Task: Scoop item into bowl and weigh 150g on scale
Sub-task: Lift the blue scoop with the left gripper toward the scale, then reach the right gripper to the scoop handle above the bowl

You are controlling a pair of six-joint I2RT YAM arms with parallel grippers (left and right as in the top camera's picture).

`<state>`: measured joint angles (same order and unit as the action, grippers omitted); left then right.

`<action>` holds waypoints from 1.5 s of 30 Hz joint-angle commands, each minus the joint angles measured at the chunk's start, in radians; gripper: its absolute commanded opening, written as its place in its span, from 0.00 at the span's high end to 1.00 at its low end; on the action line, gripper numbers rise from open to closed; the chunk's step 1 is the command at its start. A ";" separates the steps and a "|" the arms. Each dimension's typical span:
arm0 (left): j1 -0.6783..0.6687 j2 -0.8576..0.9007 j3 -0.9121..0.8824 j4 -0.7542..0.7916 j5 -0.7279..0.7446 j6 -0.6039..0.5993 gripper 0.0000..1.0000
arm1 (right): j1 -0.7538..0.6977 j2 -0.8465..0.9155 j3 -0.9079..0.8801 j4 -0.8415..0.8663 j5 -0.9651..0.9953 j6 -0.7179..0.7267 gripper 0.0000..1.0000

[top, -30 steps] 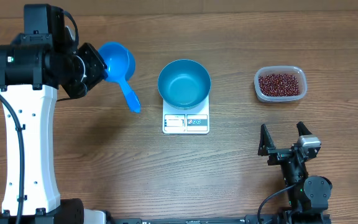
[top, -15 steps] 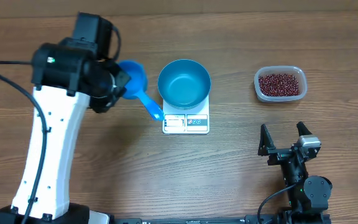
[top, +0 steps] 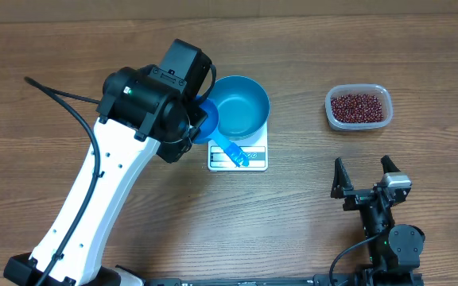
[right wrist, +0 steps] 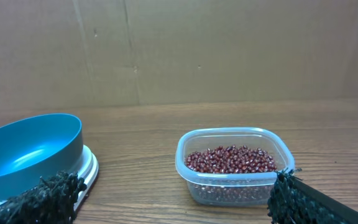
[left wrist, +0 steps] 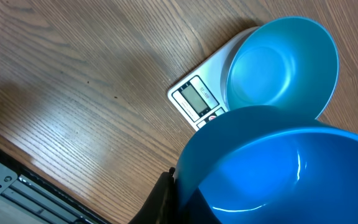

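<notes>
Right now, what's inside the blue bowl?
Nothing: the bowl shows a bare blue bottom. The scoop covers only part of its rim, so little is hidden.

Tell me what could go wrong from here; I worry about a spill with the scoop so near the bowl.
The scoop in the left gripper hangs over the scale's front edge beside the bowl: a bump could shift the bowl or upset the reading. The beans sit in the tub to the right, so some may drop on the way back. The open right gripper sits near that tub; the arms might clash.
</notes>
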<state>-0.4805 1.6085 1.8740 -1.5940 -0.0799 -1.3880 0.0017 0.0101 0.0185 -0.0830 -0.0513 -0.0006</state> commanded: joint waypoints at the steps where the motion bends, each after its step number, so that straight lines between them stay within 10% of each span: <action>1: -0.016 0.002 -0.003 -0.016 0.035 -0.033 0.96 | -0.001 -0.007 -0.011 0.003 0.017 -0.008 0.00; 15: -0.019 0.002 -0.004 -0.029 0.080 -0.034 0.96 | -0.002 -0.007 0.074 0.088 -0.127 0.164 0.00; 28: -0.019 0.002 -0.004 -0.028 0.080 -0.034 0.96 | -0.003 0.498 0.879 -0.603 -0.544 0.372 0.00; 35: -0.019 0.002 -0.004 -0.027 0.080 -0.083 0.96 | -0.002 0.774 0.935 -0.369 -1.085 0.493 0.00; 45: -0.019 0.002 -0.004 -0.021 0.080 -0.378 0.95 | -0.001 1.024 0.935 -0.323 -0.981 0.879 0.04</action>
<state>-0.4961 1.6085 1.8694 -1.6199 0.0040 -1.6245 0.0013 1.0168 0.9344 -0.4191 -1.0805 0.7361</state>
